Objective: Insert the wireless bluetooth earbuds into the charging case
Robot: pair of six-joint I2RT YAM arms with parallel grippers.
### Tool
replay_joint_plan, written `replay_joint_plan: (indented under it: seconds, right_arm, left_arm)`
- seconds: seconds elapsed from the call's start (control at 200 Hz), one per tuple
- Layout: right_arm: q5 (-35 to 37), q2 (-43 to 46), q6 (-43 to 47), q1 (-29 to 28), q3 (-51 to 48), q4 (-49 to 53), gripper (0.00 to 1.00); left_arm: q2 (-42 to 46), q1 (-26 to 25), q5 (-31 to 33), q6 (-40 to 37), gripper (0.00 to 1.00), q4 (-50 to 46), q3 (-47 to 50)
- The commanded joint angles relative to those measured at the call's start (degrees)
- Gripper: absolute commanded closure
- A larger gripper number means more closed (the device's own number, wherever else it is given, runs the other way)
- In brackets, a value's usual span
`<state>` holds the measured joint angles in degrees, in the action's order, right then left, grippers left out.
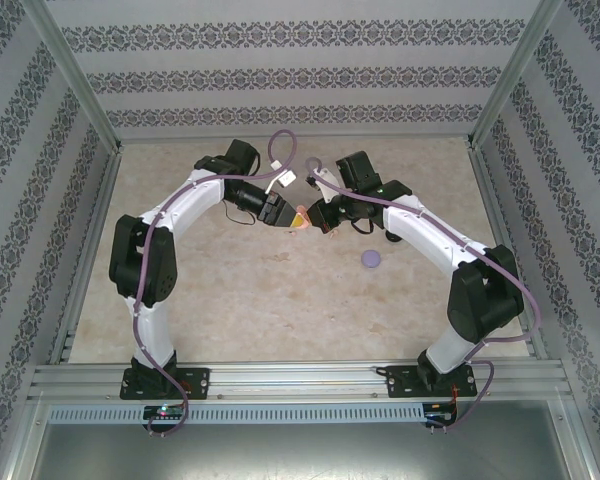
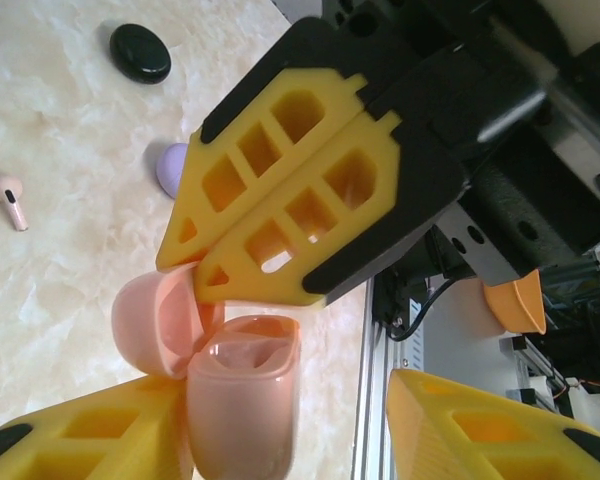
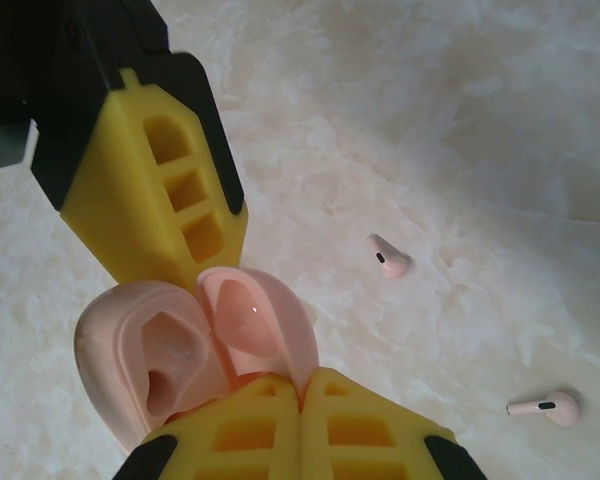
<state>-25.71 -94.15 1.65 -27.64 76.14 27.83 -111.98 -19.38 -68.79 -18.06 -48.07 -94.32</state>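
Pink glossy plastic nearest of all: open charging case, lid swung back on its hinge, no bud seated in the visible wells. Stands between the jaws of the left end effector, spread open around it, one yellow finger touching the base, the other well apart from the case, so no grip as yet. Meets, on the hinge side, the right end effector, shut tight, tips touching the case by the lid; no telling of any pinch between them, nor of contact between case and marbled surface.

Beyond the case, pink earbuds loose on the surface, one near the case, the farther earbud well apart from it and from its mate. Farther from the case again, a purple case half hidden behind the right end effector, then a black case, both seemingly closed.

Judged by looks, buds feather-light, hard and slick, with rounded heads apt to squirt from a hard pinch or roll at a nudge. Best taken gently across the stem just under the head, leaving the stem's end free to drop into its well. Likely light and slippery too, the pink case: best clamped across the base below the seam, clear of the lid, to avoid snapping it shut or sending it skating.
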Motion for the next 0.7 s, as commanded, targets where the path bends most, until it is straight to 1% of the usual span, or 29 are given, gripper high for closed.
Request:
replay_joint_plan:
  seconds: [0.0,0.445,0.59,0.694]
  right_arm:
    - [-0.42,0.28,-0.75,-0.66,1.73,-1.19,1.0]
    - [-0.96,0.48,-0.98,-0.69,1.82,-1.53,1.0]
    - [-1.05,0.49,-1.22,-0.84,1.74,-1.69,1.0]
    - [-0.58,0.85,-1.85,-0.77,1.95,-1.99,1.0]
  left_arm:
    - [-1.23,0.19,-1.95,-2.24,0.51,-2.42,-0.52]
    - [-1.4,0.2,-2.26,-1.29,0.66,-1.16,-0.26]
    - [-1.31,0.2,-2.59,-0.79,0.76,-0.57,-0.07]
    - [-1.26,0.21,-3.25,-0.41,0.87,0.27,0.23]
